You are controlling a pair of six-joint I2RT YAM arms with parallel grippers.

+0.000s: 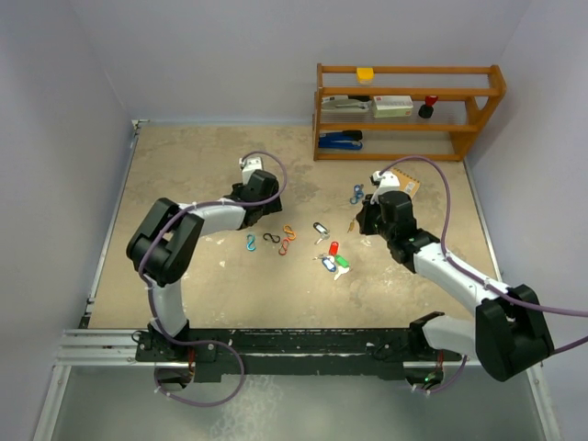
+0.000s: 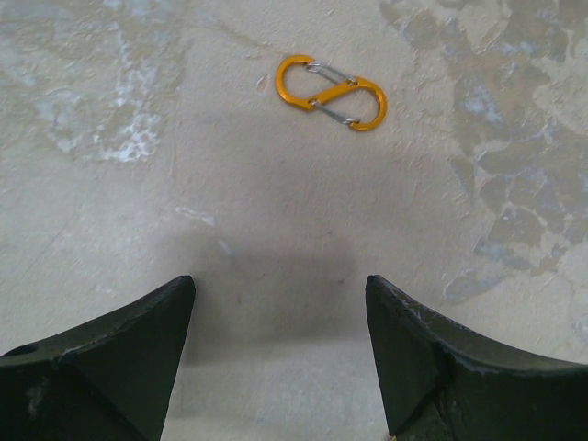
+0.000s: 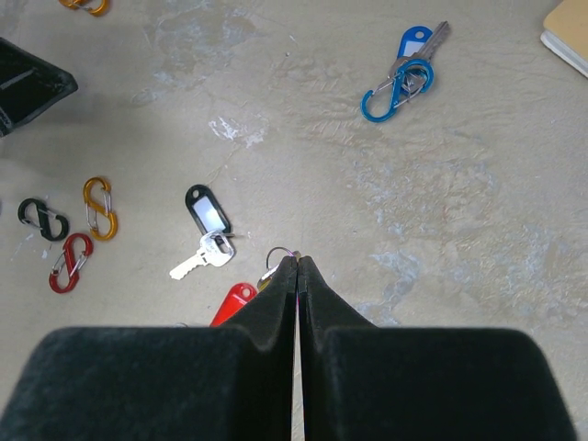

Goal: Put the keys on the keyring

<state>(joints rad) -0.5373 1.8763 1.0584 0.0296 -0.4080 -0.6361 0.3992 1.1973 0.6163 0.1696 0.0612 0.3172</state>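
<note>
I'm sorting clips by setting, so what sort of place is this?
Probably a robotics lab workcell: two black-and-white robot arms bolted to a rail, a mottled beige tabletop boxed in by plain grey walls, and a wooden shelf of office supplies.

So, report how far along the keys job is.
Done: one blue key looks hooked on a blue clip. In hand: right gripper is shut on a small ring with a brass key; left gripper is open, empty. Left: black-and-white key and red tag lie loose.
</note>
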